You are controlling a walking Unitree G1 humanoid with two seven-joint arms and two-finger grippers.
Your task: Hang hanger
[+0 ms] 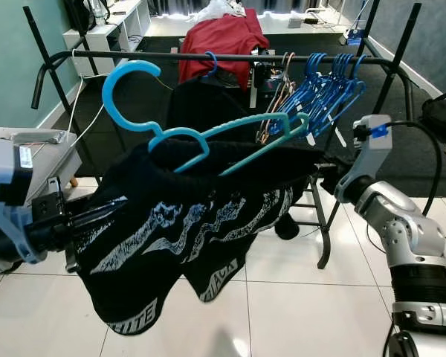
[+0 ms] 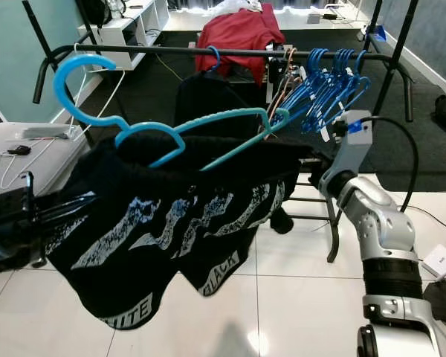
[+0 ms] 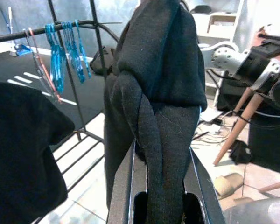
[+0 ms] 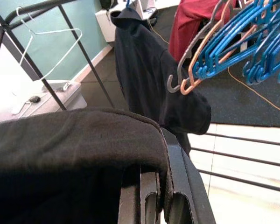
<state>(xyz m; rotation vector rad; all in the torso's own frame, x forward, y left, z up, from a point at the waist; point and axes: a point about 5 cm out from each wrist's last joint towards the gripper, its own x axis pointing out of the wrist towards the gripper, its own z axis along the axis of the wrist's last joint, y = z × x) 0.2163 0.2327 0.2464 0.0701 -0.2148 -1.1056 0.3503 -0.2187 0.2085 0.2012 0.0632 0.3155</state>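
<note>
A light blue hanger (image 1: 208, 137) sits inside the waist of black shorts with white print (image 1: 186, 216). Its hook (image 1: 126, 82) rises at the left, just in front of and below the black clothes rail (image 1: 134, 56). The garment is stretched between both grippers. My left gripper (image 1: 97, 212) is shut on a bunched fold at the garment's left end (image 3: 154, 140). At the garment's right end, in front of the rack, my right gripper (image 1: 323, 175) is shut on the cloth edge (image 4: 130, 140). The cloth hides most of the fingers.
Several blue hangers (image 1: 327, 82) crowd the rail's right half, and a dark garment (image 1: 208, 100) hangs near its middle. A red cloth (image 1: 223, 37) lies behind the rack. The rack's legs and low bars (image 1: 323, 223) stand on white tiles. A grey box (image 1: 37, 141) sits at the left.
</note>
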